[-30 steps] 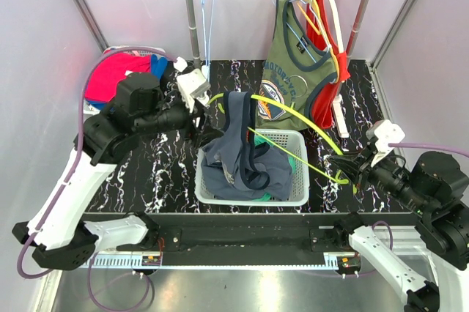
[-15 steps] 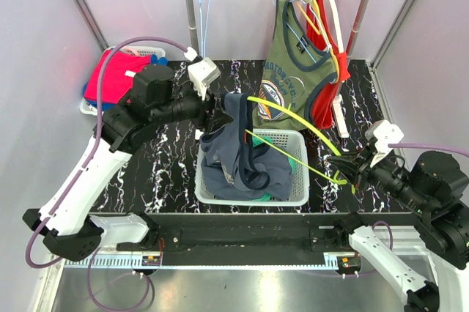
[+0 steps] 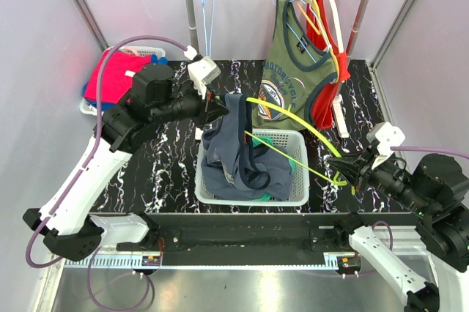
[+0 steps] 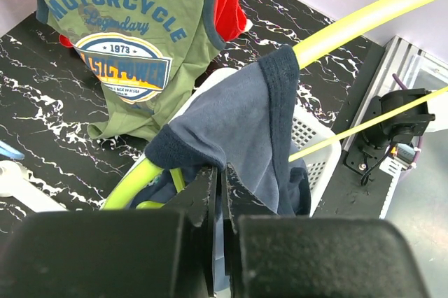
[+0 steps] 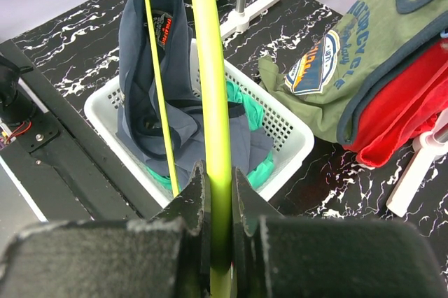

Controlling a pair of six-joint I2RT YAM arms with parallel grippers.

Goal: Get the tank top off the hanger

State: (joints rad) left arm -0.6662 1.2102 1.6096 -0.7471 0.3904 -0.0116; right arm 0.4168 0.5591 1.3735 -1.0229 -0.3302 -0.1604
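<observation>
Item: navy tank top [image 3: 236, 132], hanging on the green hanger [image 3: 293, 118] over the white basket [image 3: 302, 180]. I am seeing my left gripper [image 4: 222, 186] now pinching its strap (jaws spread a moment ago); the right gripper [image 5: 217, 179] is clamping the hanger. Pull-off is becoming possible.

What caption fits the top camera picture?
Left hand pinches the blue tank top while right hand holds the yellow hanger.

Bright, even light is cast from overhead, leaving only soft shadows on the black white-veined marble-patterned tabletop [image 3: 165, 176]. In the wrist views, the black two-finger left gripper [image 4: 218, 172] and black two-finger right gripper [image 5: 218, 172] at six o'clock are rendered blurred.
</observation>
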